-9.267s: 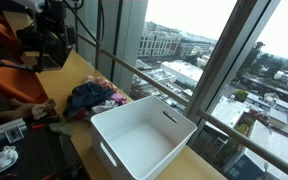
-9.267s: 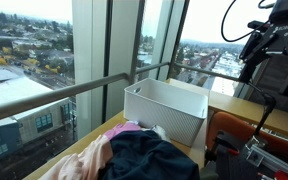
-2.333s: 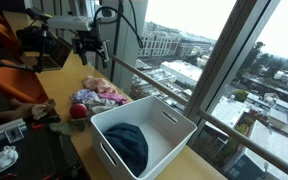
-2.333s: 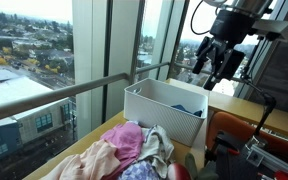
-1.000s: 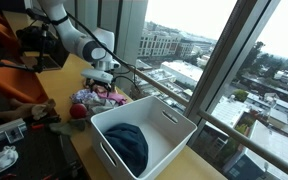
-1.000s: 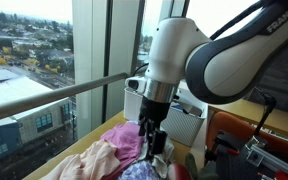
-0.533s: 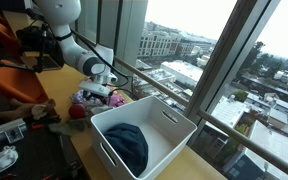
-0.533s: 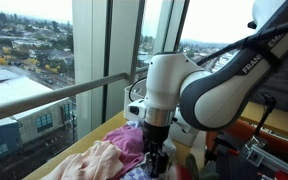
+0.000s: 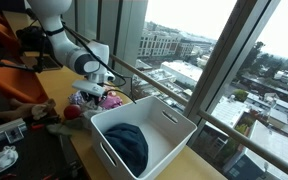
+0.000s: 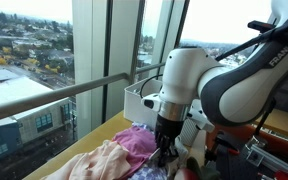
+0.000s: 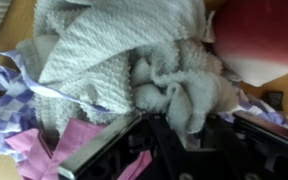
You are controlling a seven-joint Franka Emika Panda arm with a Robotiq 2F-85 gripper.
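My gripper (image 9: pixel 93 97) is down in a pile of clothes (image 9: pixel 102 99) on the wooden counter, next to a white bin (image 9: pixel 180 131). In the wrist view the gripper (image 11: pixel 189 136) has its jaws drawn in on a fold of fluffy white cloth (image 11: pixel 169 85), which bunches up between the dark fingers (image 11: pixel 112 147). Around it lie a pink cloth (image 11: pixel 69 142), a purple checked cloth (image 11: pixel 6 88) and a red object (image 11: pixel 259 35). In an exterior view the gripper (image 10: pixel 167 152) is buried in the pink and cream pile (image 10: pixel 109 160).
A dark blue garment (image 9: pixel 130 148) lies inside the white bin. The bin (image 10: pixel 138 98) stands against the window rail (image 9: pixel 154 82). A red ball-like thing (image 9: pixel 72 113) sits at the pile's near edge. An orange chair (image 9: pixel 2 42) and cables stand behind the counter.
The arm has come down from well above the counter into the pile. The jaws have come together from wide open onto the white cloth.
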